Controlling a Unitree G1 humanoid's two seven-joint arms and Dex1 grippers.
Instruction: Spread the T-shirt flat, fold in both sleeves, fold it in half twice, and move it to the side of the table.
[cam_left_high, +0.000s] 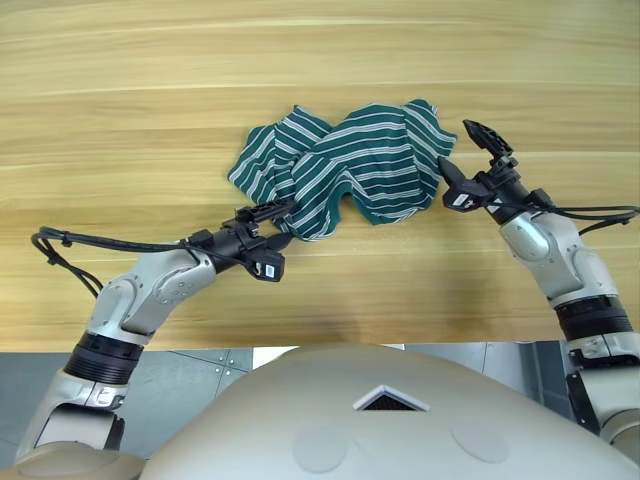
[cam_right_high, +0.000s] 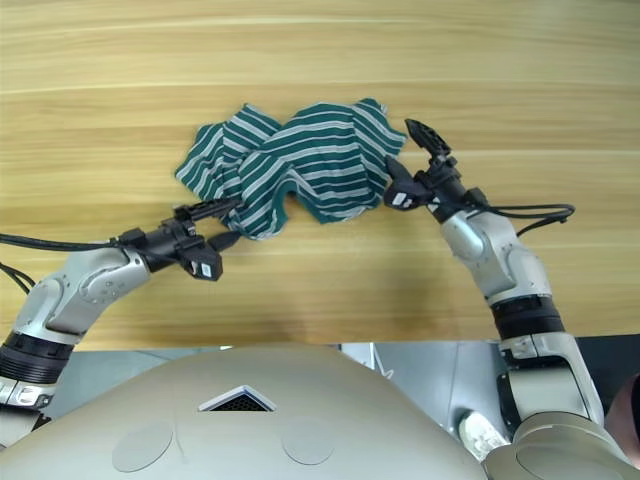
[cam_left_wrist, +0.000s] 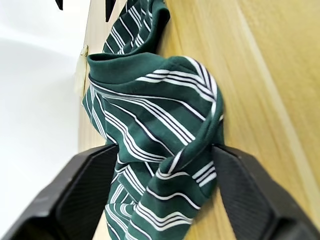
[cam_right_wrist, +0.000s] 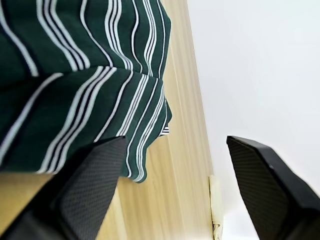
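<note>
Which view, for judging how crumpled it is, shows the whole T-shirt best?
The left eye view: the T-shirt lies bunched and twisted on the table, its full outline visible. The right eye view shows the same. The left wrist view gives a close look at one twisted end, the right wrist view at one striped edge.

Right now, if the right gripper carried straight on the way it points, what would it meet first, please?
The T-shirt: its striped edge lies just ahead of the open right gripper, close by one finger. Depth is unclear, so the other finger might only meet bare table.
</note>
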